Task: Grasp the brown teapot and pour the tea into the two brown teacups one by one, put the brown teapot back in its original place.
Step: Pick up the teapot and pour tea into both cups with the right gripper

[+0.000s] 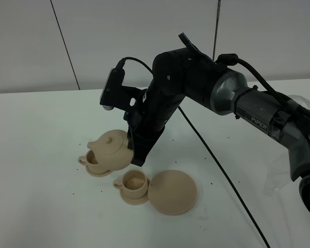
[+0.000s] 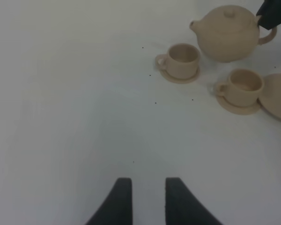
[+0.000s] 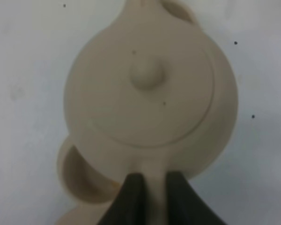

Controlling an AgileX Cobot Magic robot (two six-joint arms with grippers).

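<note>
White "PiPER" lettering on the dark forearm of the right arm [image 1: 259, 118].

Matte ceramic teapot [image 1: 112, 150], matte cups [image 2: 183, 60], smooth white table [image 1: 36, 170]

bg: white tabletop [image 1: 36, 206], dark specks | wall [image 1: 144, 31]: pale panels, dark seams | light even

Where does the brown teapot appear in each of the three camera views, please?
Exterior high: the brown teapot is left of centre, spout pointing left.
Left wrist: the pot shows small, beyond the two teacups.
Right wrist: it fills the picture, lid knob facing the camera.
Shared landmark: the right gripper on the pot's loop handle, seen in all three views.
</note>
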